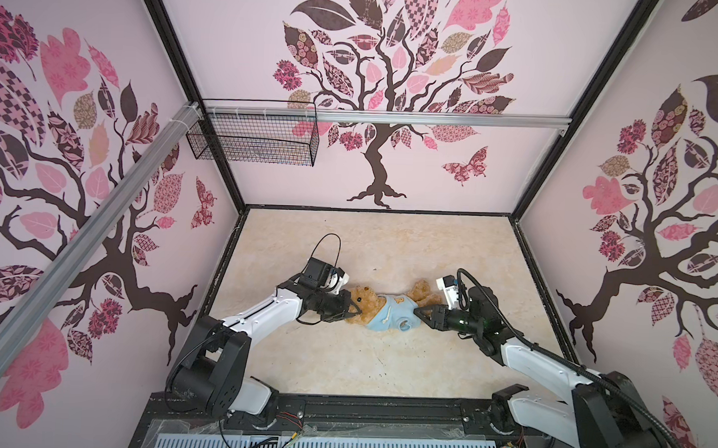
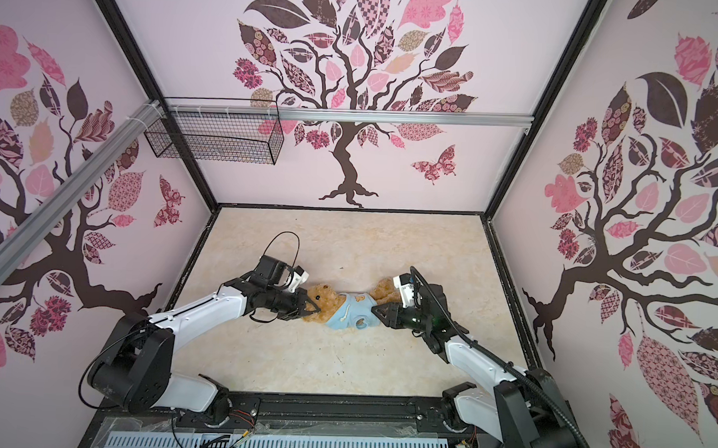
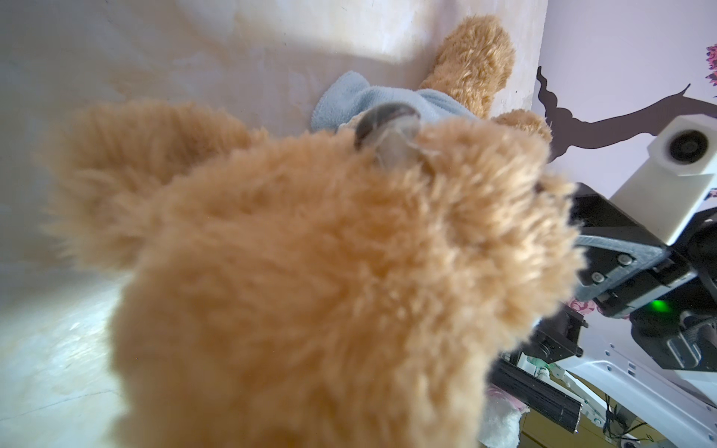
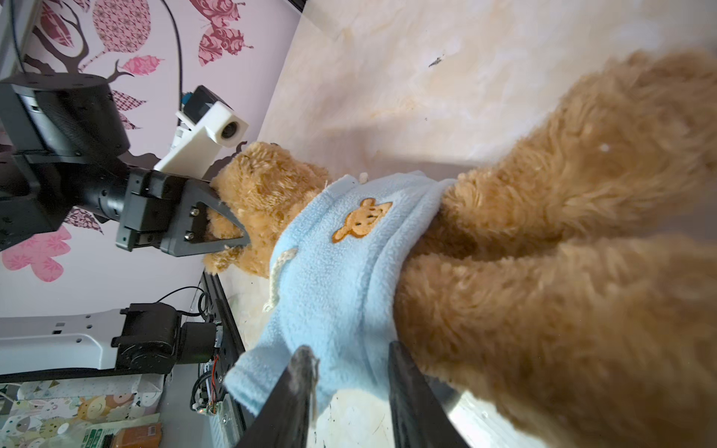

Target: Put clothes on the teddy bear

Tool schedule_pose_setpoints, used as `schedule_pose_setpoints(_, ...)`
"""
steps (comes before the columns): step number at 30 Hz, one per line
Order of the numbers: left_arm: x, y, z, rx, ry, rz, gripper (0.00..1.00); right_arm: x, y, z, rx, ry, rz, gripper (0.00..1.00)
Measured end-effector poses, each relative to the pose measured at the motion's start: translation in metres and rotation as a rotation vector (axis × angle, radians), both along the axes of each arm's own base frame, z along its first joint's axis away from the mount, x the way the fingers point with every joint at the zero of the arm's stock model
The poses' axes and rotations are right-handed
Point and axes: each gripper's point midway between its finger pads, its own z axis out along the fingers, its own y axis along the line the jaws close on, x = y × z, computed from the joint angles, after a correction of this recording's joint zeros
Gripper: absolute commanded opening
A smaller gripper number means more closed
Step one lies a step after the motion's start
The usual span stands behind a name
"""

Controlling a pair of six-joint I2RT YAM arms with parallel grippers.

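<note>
**Both arms reach inward: left clamped, right parted**

My left arm (image 1: 262,308) stretches from its base toward the middle of the table, with the white forearm low and angled inward. The wrist is rolled so its camera block sits on the far side. The left gripper (image 1: 350,310) is clamped on the head of the teddy bear (image 1: 366,304). Its fingertips are sunk in fur, so I judge them nearly together without seeing the gap.

My right arm (image 1: 538,362) mirrors this pose from the other side. The right gripper (image 4: 349,388) points toward the left one, and its two dark fingers (image 4: 411,391) stand apart with a clear gap between them.
</note>
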Motion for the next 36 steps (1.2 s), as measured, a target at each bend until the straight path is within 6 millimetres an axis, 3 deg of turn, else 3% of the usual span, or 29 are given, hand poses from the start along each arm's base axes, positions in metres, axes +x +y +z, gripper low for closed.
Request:
schedule_pose_setpoints(3, 0.0, 0.0, 0.0, 0.0, 0.0, -0.002, 0.0, 0.0, 0.001, -0.011, -0.011, 0.032, 0.003, 0.26)
schedule_pose_setpoints(12, -0.001, -0.001, 0.0, -0.001, 0.0, -0.004, 0.0, 0.005, -0.002, -0.014, -0.047, -0.003, -0.016, 0.31)
schedule_pose_setpoints(19, -0.001, -0.001, 0.0, -0.001, 0.0, -0.004, 0.0, 0.006, 0.0, -0.013, -0.04, -0.005, -0.019, 0.01)
schedule_pose_setpoints(23, -0.002, -0.001, 0.0, 0.0, -0.004, -0.011, 0.0, 0.01, -0.009, -0.014, -0.072, -0.011, -0.062, 0.0)
schedule_pose_setpoints(29, -0.004, -0.002, 0.009, 0.005, -0.056, -0.05, 0.0, 0.021, -0.044, -0.014, -0.076, 0.001, -0.187, 0.0)
schedule_pose_setpoints(36, -0.003, -0.002, 0.014, 0.028, -0.104, -0.084, 0.0, 0.02, -0.054, -0.022, -0.096, 0.017, -0.229, 0.0)
